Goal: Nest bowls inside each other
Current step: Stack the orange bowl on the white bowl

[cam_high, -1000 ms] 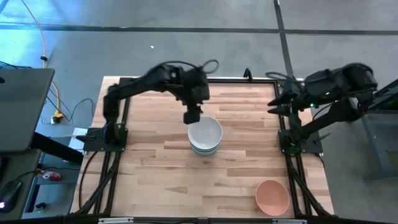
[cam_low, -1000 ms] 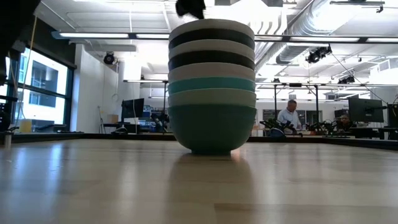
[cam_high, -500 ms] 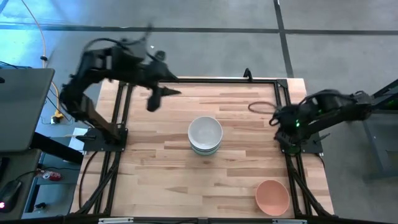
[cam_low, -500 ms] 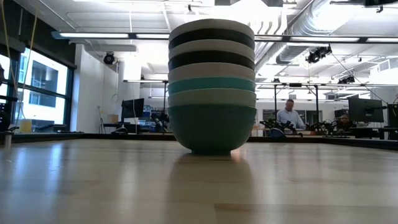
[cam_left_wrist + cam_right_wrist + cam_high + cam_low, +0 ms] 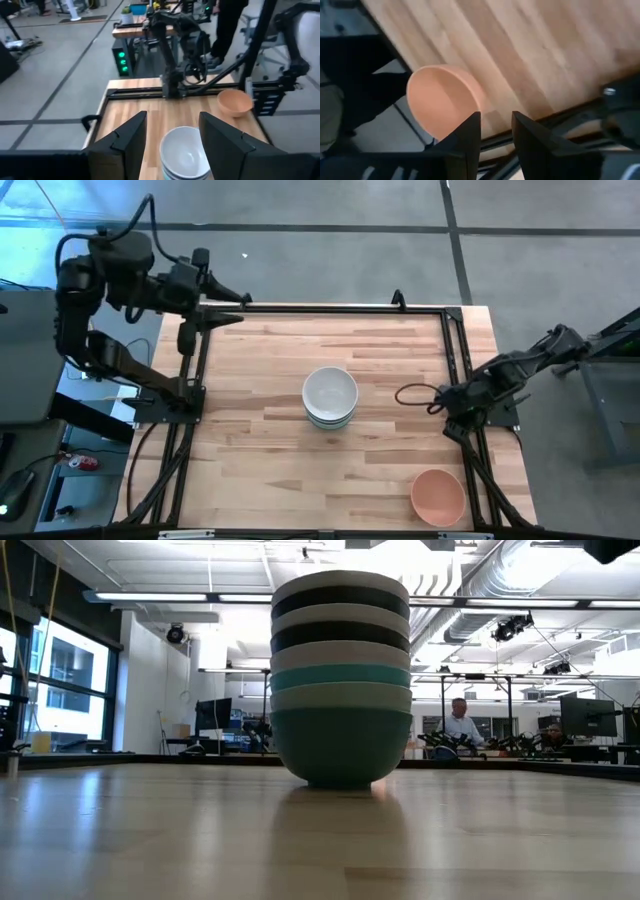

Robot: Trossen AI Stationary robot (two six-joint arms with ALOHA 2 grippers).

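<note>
Both arms are dark, jointed and matte, trailing looped black cables, each ending in a gripper, left gripper and right gripper, with two flat, angular black fingers flanking the jaw gap.

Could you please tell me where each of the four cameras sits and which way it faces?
High: overhead, straight down on bowl stack, salmon-pink bowl, both arms.
Low: table height, level across; stack fills centre, no arm clearly identifiable.
Left wrist: behind open left claw, toward stack and right arm.
Right wrist: behind open right claw, above the pink bowl.
All but low share the pink bowl.
</note>
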